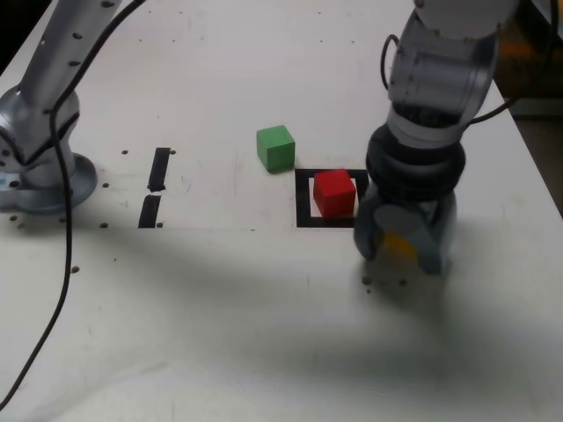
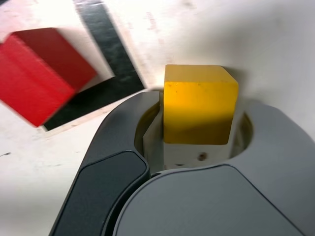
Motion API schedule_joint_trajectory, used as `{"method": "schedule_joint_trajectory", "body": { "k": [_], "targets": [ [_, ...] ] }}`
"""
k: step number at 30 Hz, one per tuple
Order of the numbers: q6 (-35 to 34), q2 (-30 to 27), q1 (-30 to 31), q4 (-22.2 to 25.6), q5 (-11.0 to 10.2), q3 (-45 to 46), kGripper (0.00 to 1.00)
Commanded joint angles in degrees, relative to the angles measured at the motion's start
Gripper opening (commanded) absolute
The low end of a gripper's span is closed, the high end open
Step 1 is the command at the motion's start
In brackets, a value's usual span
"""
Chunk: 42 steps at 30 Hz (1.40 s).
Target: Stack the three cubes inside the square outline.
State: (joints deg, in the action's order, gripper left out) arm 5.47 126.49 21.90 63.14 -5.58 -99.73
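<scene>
Exterior view: the gripper (image 1: pixel 403 244) is hanging over the white table (image 1: pixel 220 334), just off the 3 o'clock edge of the square outline (image 1: pixel 303 204). The red cube (image 1: pixel 334 192) is sitting inside that outline, turned slightly askew to it. The green cube (image 1: pixel 275 147) is resting on the table just beyond the outline's 11 o'clock corner, clear of the tape. Two short black tape strips (image 1: pixel 155 187) are lying nearly end to end at 9 o'clock, near the arm's base (image 1: pixel 40 180). Only a sliver of the yellow cube (image 1: pixel 400 243) is showing between the jaws here.

Wrist view: the gripper (image 2: pixel 197 123) is pinching the yellow cube (image 2: pixel 199 105) between its grey jaws, a grip the exterior view is leaving unclear. The red cube (image 2: pixel 42 71) and one corner of the square outline (image 2: pixel 110 54) are appearing at 10 o'clock from the held block; the green cube is lying outside this frame.
</scene>
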Motion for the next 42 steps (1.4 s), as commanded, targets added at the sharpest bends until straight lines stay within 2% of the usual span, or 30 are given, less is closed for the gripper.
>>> {"method": "schedule_joint_trajectory", "body": {
  "k": [1, 8, 17, 26, 32, 42],
  "targets": [
    [0.1, 0.2, 0.3, -0.2, -0.1, -0.4, 0.19],
    [-0.6, -0.6, 1.3, 1.6, -1.2, -2.0, 0.13],
    [-5.1, -5.4, 3.3, 11.5, -6.0, -7.2, 0.12],
    [-10.6, -11.6, 3.0, 17.5, -8.7, -7.1, 0.13],
    [-15.5, -14.1, 1.1, 17.8, -8.1, -3.8, 0.13],
    [-23.0, -15.3, -3.1, 12.2, -2.6, 3.6, 0.13]
  ]
}}
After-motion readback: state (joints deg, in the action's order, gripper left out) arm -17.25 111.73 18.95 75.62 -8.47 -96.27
